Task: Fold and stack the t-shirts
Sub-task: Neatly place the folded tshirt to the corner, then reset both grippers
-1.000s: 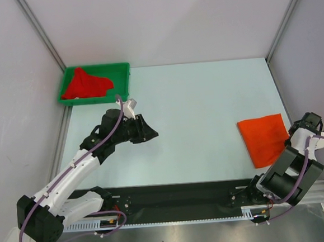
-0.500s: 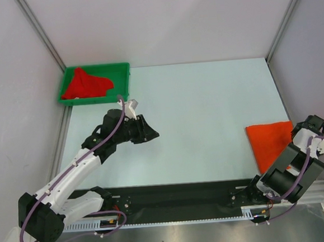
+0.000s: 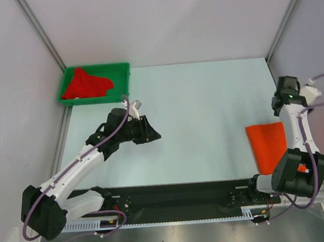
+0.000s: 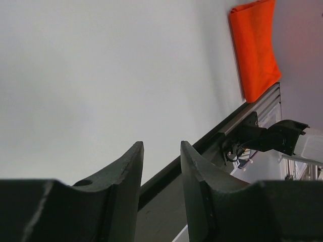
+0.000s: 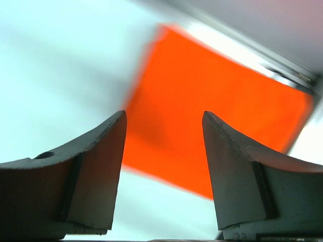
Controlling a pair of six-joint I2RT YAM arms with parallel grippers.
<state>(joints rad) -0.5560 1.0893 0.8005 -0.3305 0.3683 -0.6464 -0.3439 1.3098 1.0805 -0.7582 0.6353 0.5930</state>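
Orange t-shirt [image 3: 267,142], smooth folded rectangle

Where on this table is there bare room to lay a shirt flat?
The middle of the table, between the left gripper and the orange shirt, is bare. Crowded: the far-left corner, where the green tray holds the red shirt.
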